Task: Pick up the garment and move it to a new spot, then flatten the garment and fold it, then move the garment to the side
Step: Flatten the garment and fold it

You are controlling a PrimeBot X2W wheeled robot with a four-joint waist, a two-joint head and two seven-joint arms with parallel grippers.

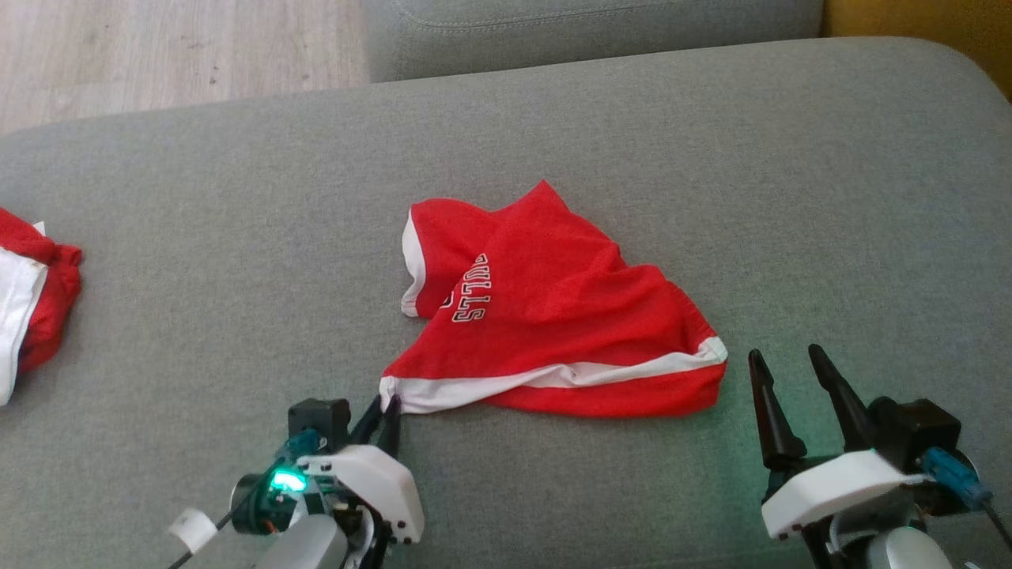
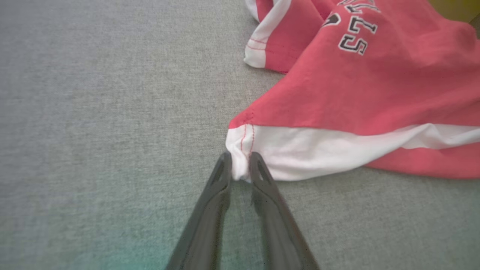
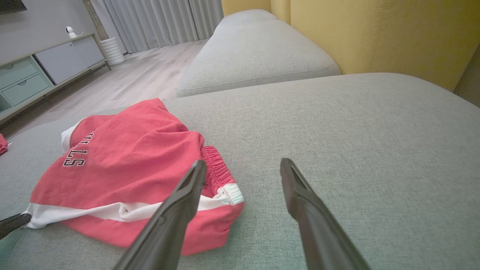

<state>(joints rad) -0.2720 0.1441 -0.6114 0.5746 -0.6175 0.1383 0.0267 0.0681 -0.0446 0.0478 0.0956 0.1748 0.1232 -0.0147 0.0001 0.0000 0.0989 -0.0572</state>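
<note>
The garment (image 1: 553, 316) is a pair of red shorts with white trim and dark lettering, lying crumpled in the middle of the grey couch cushion (image 1: 237, 197). My left gripper (image 1: 385, 412) is at its near left corner, fingers closed on the white hem (image 2: 240, 161). In the left wrist view the left gripper (image 2: 240, 163) pinches that bunched white corner between its tips. My right gripper (image 1: 787, 359) stands open just right of the garment's near right corner, holding nothing. The right wrist view has the garment (image 3: 123, 165) to the left of the open right gripper (image 3: 243, 167).
Another red and white cloth (image 1: 28, 308) lies at the cushion's far left edge. A second grey cushion (image 1: 585, 32) sits behind, with wooden floor (image 1: 158, 47) at upper left. A yellow backrest (image 3: 375, 33) rises on the right.
</note>
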